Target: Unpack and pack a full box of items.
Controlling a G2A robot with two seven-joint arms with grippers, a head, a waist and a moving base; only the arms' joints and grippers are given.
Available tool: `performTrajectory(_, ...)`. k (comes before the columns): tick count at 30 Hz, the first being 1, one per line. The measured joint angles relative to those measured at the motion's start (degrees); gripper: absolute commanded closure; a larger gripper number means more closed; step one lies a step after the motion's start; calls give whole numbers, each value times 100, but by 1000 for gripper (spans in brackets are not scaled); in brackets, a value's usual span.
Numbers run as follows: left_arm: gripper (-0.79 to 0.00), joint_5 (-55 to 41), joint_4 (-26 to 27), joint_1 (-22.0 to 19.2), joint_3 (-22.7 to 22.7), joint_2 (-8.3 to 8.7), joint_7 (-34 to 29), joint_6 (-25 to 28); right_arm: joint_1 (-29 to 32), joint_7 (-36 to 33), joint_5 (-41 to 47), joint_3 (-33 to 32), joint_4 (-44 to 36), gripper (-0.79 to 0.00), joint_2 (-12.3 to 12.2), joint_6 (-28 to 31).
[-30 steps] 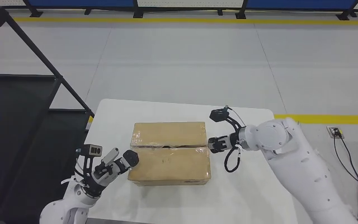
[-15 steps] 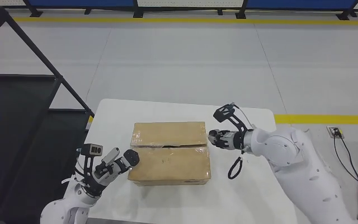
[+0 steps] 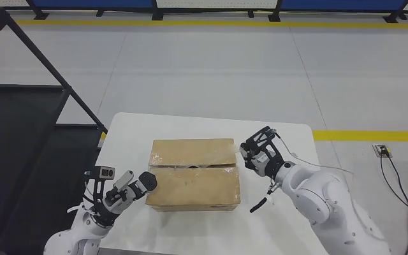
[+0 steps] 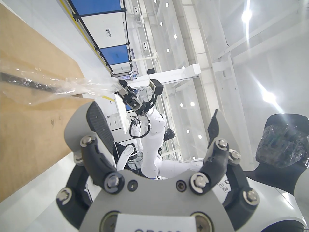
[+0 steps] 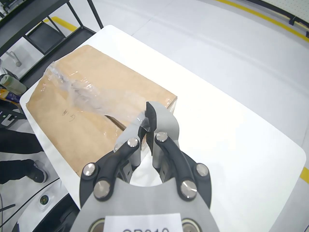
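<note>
A closed cardboard box point(image 3: 194, 172) lies in the middle of the white table point(image 3: 280, 217). Clear tape point(image 5: 84, 95) runs along its top seam and is peeled up in a crinkled strip at the right end. My right gripper point(image 5: 146, 126) is shut on the loose end of this tape, just above the box's right end point(image 3: 245, 156). From the left wrist view the tape point(image 4: 60, 86) stretches up from the box point(image 4: 29, 121) to that gripper point(image 4: 120, 85). My left gripper point(image 4: 154, 112) stands open and holds nothing beside the box's left end point(image 3: 145, 182).
A black metal rack point(image 3: 32, 146) stands off the table's left side, and a bottle point(image 5: 12, 84) sits near it. Bare tabletop lies to the right of the box and in front of it.
My right arm has swung in and turned its wrist, lifting the tape end up off the box's right end. The left arm has hardly moved.
</note>
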State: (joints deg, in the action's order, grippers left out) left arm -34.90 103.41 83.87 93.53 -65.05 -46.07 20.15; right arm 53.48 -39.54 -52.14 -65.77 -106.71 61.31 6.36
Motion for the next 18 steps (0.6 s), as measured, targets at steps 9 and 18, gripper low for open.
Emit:
performTrajectory(9,-785,-25,1,74,22,5,-12,56,10,-4,-20,3,-6,0,2,-33)
performTrajectory(18,-785,-1,-27,71,9,11,-36,38,262,556,-171,-132,-46,0,-5,17)
